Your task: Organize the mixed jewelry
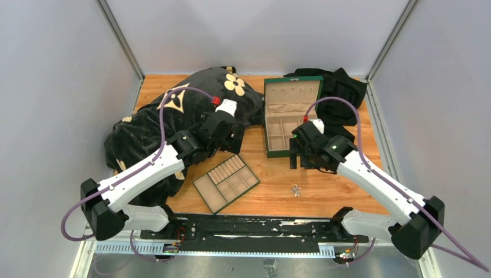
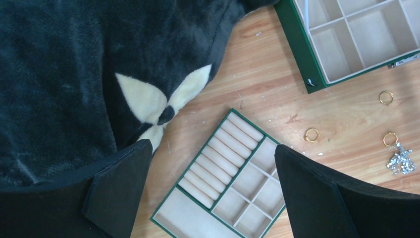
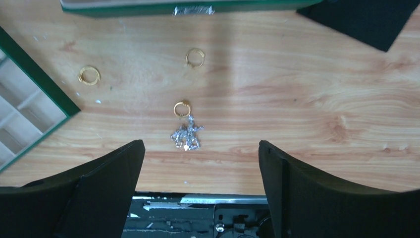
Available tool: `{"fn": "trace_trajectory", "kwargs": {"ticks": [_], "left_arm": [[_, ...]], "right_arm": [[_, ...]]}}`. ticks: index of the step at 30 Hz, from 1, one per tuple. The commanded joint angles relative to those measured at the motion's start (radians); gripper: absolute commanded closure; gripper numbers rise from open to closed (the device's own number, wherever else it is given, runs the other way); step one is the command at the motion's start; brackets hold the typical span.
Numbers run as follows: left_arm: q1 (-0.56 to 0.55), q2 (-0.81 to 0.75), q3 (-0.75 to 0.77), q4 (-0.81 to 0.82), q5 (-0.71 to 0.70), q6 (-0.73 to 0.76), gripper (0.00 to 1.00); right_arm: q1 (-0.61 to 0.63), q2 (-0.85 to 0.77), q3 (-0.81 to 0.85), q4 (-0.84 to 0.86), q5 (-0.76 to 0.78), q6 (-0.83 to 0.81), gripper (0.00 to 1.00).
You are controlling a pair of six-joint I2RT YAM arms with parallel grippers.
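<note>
L end effector & R end effector agape; gold rings, sparkly silver cluster.

Open green box on the bench just beyond the right hand; green tray under the left hand, dark blanket, perhaps plush, to its left.

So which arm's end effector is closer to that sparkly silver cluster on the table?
Right. The right end effector hangs open almost directly above the silver cluster. The left end effector, also open, is farther off to the left, by the green tray.
</note>
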Motion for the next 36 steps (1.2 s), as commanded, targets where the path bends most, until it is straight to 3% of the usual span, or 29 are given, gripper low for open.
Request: {"fn": "trace_trajectory", "kwargs": {"ticks": [1, 3, 6, 8, 9, 11, 12, 17, 23, 36], "left_arm": [[-0.007, -0.073, -0.069, 0.100, -0.056, 0.000, 0.00], [-0.007, -0.092, -0.105, 0.141, -0.057, 0.012, 0.00], [-0.006, -0.054, -0.059, 0.074, -0.029, 0.046, 0.00], [-0.007, -0.029, -0.029, 0.028, -0.036, 0.038, 0.00], [-0.007, -0.029, -0.030, 0.040, -0.029, 0.039, 0.00], [-0.007, -0.044, -0.051, 0.079, 0.005, 0.051, 0.00], [-0.007, -0.046, -0.054, 0.087, 0.020, 0.055, 0.00], [-0.007, -0.025, -0.041, 0.085, 0.041, 0.063, 0.00], [-0.007, -0.013, -0.045, 0.096, 0.064, 0.057, 0.00], [-0.007, -0.009, -0.056, 0.096, 0.069, 0.055, 0.00]], "right_arm": [[0.089, 0.077, -0.054, -0.052, -0.034, 0.033, 0.07], [0.131, 0.057, -0.123, 0.019, -0.058, 0.026, 0.04], [0.145, 0.006, -0.231, 0.124, -0.104, 0.047, 0.24], [0.145, -0.010, -0.286, 0.158, -0.129, 0.060, 0.32], [0.145, -0.010, -0.306, 0.167, -0.142, 0.067, 0.35], [0.148, -0.007, -0.347, 0.184, -0.163, 0.084, 0.52], [0.150, -0.005, -0.362, 0.193, -0.173, 0.093, 0.54], [0.156, -0.002, -0.378, 0.218, -0.178, 0.097, 0.46], [0.156, 0.014, -0.388, 0.264, -0.145, 0.075, 0.52], [0.159, 0.073, -0.428, 0.359, -0.131, 0.042, 0.39]]}}
